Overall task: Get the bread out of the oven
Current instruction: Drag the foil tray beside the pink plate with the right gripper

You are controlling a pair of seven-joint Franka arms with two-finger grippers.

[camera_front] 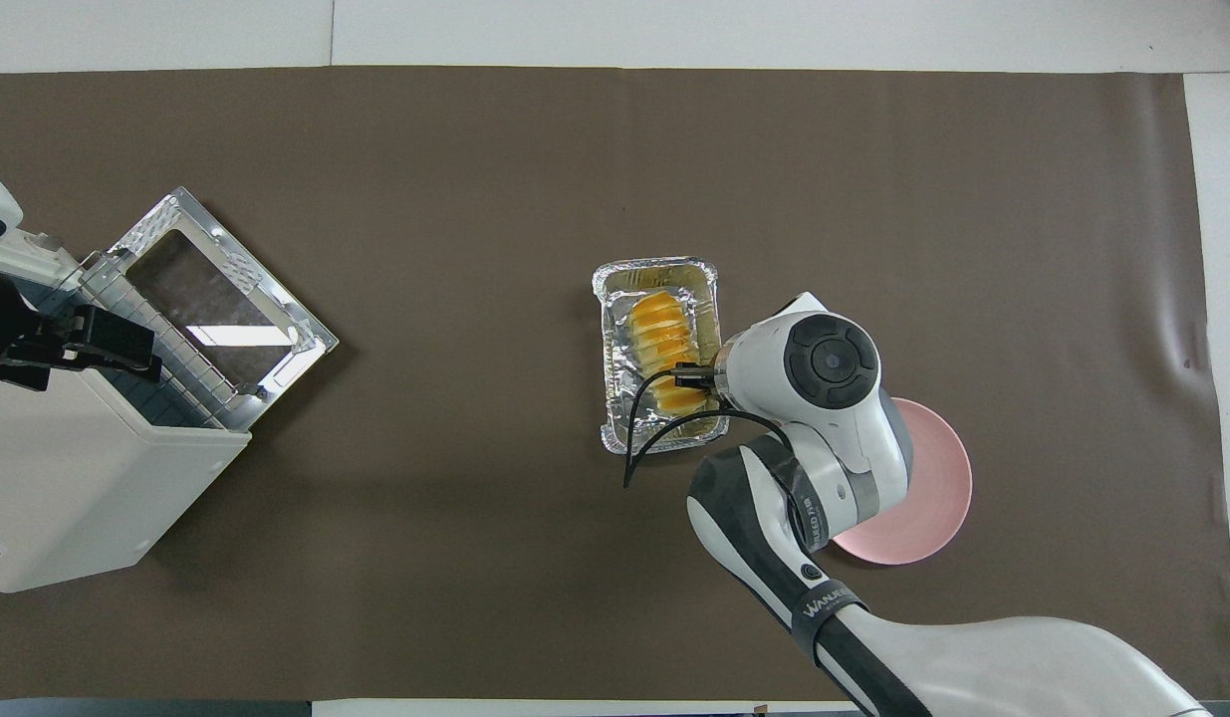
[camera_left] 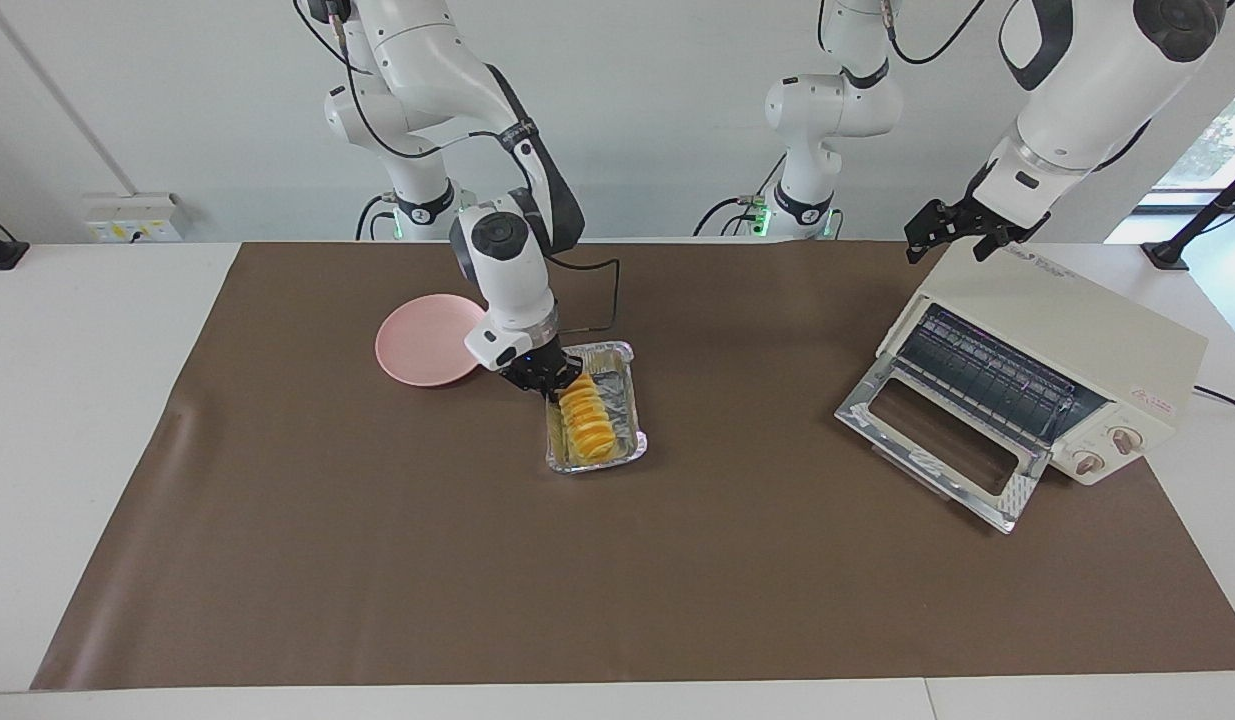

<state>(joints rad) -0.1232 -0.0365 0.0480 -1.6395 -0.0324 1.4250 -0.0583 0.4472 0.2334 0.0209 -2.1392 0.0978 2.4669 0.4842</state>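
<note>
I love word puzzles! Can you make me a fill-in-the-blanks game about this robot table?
1. The bread lies in a silver foil ____.
2. The oven door hangs ____.
3. The plate beside the right claw is colored ____.
4. The left claw hovers over the ____.

Missing words: tray; open; pink; oven

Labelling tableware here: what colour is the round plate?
Pale pink plate, plain, no pattern; the overhead view shows it best.

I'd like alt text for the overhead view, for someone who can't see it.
The right gripper is shut on a yellow bread in a foil tray, beside a pink plate. The white oven stands open, the left gripper over it.
</note>
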